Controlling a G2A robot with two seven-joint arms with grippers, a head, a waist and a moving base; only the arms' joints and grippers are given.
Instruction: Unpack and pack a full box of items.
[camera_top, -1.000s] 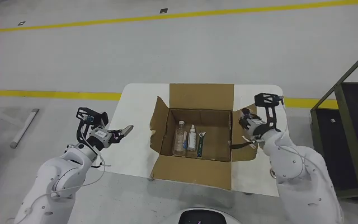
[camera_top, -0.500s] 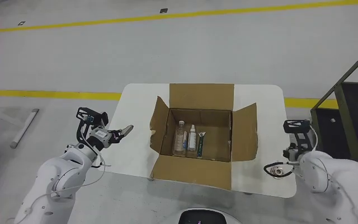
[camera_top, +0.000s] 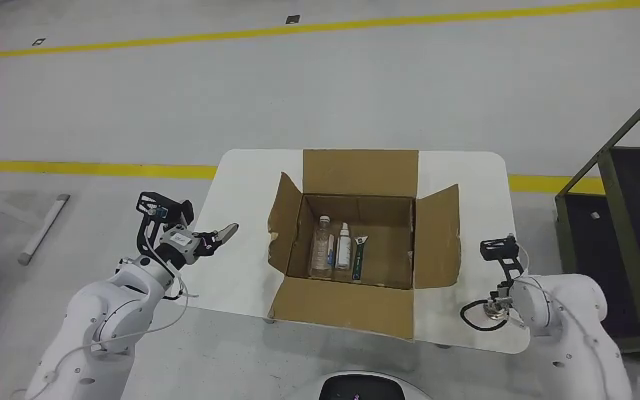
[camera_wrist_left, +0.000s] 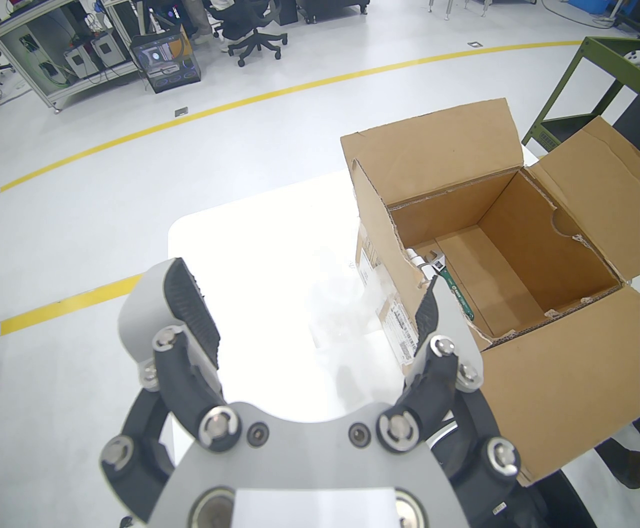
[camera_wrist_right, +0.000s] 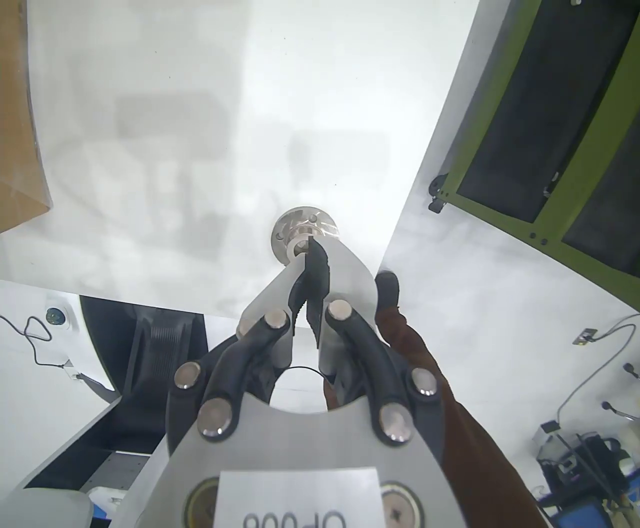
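My right gripper (camera_wrist_right: 307, 250), closed and empty just above a metal flange (camera_wrist_right: 286, 234), hangs at the box's (camera_top: 345, 305) 4 o'clock near the surface's (camera_top: 240, 200) edge; left gripper (camera_wrist_left: 302, 282) (spread wide, empty) sits at 9 o'clock.

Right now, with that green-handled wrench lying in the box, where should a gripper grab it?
Probably the green handle of the wrench, from straight above, closing across its narrow width. It lies flat on the box floor; the walls block sideways approaches, and a white bottle lies close beside it.
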